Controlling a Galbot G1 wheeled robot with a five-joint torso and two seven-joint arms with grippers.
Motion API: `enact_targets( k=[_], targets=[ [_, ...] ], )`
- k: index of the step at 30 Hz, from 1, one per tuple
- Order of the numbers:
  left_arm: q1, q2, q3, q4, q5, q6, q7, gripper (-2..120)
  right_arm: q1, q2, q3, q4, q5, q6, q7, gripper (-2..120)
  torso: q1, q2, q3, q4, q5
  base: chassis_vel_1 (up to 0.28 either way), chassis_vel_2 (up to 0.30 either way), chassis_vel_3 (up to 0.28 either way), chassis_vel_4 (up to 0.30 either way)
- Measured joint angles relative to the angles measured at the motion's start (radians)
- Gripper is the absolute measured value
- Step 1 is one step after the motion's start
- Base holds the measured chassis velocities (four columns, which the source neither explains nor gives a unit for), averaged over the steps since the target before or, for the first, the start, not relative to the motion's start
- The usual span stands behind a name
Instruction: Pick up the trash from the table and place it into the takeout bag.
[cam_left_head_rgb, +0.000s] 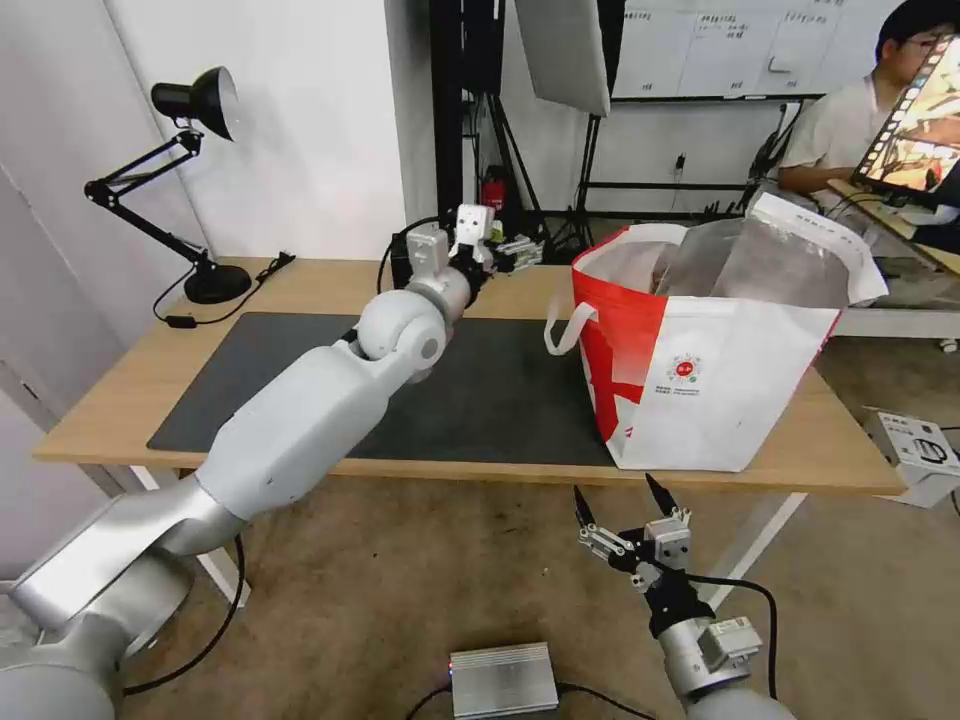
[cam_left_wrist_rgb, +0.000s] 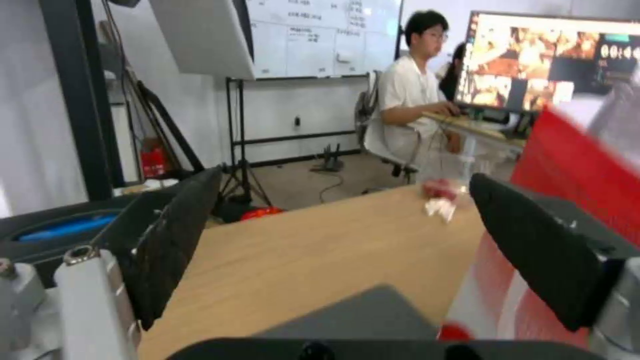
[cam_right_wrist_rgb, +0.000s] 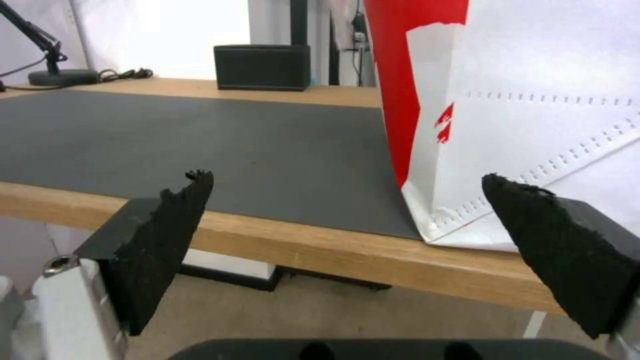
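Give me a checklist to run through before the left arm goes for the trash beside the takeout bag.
1. Left gripper open and empty, over the back of the table: ok.
2. Target in sight: clear container with red bits sits on the wood ahead of the left gripper: ok.
3. Room on the bag side: the takeout bag has its red wall close by one finger: cannot tell.
4. Room on the other side: black box stands near that finger: cannot tell.
5. Takeout bag upright with its mouth open: ok.
6. Right gripper open, low in front of the table edge, out of the way: ok.
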Motion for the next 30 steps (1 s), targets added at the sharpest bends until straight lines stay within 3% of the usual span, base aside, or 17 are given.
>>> enact_targets(
  k=[3,5,7,9,11,13,21,26,30],
  targets=[
    [0.132,0.118,-0.098,-0.084,0.074,-0.002,0.072,100,0.0,0.0,0.0,0.0,0.0,0.0,0.0,100,0.0,0.0,0.0,0.0003,-0.0003,0.0,0.0,0.0,0.0],
    [0.164,0.14,-0.125,-0.098,0.092,-0.002,0.083,100,0.0,0.0,0.0,0.0,0.0,0.0,0.0,100,0.0,0.0,0.0,0.0001,-0.0002,0.0,0.0,0.0,0.0],
    [0.281,0.204,-0.225,-0.162,0.115,-0.003,0.101,100,0.0,0.0,0.0,0.0,0.0,0.0,0.0,100,0.0,0.0,0.0,0.0004,-0.0003,0.0,0.0,0.0,0.0],
    [0.294,0.211,-0.236,-0.17,0.117,-0.003,0.102,100,0.0,0.0,0.0,0.0,0.0,0.0,0.0,100,0.0,0.0,0.0,0.0004,-0.0002,0.0,0.0,0.0,0.0],
    [0.423,0.268,-0.345,-0.243,0.133,-0.002,0.109,100,0.0,0.0,0.0,0.0,0.0,0.0,0.0,100,0.0,0.0,0.0,0.0006,-0.0003,0.0,0.0,0.0,0.0],
    [0.478,0.286,-0.391,-0.276,0.139,-0.002,0.112,100,0.0,0.0,0.0,0.0,0.0,0.0,0.0,100,0.0,0.0,0.0,0.0007,0.0001,0.0,0.0,0.0,0.0],
    [0.693,0.289,-0.552,-0.397,0.173,-0.007,0.114,100,0.0,0.0,0.0,0.0,0.0,0.0,0.0,100,0.0,0.0,0.0,0.0002,0.0,0.0,0.0,0.0,0.0],
    [0.864,0.256,-0.705,-0.482,0.232,-0.007,0.14,100,0.0,0.0,0.0,0.0,0.0,0.0,0.0,100,0.0,0.0,0.0,0.0002,0.0004,0.0,0.0,0.0,0.0],
    [0.933,0.219,-0.767,-0.512,0.267,-0.01,0.152,100,0.0,0.0,0.0,0.0,0.0,0.0,0.0,100,0.0,0.0,0.0,0.0003,0.0002,0.0,0.0,0.0,0.0]
  ],
)
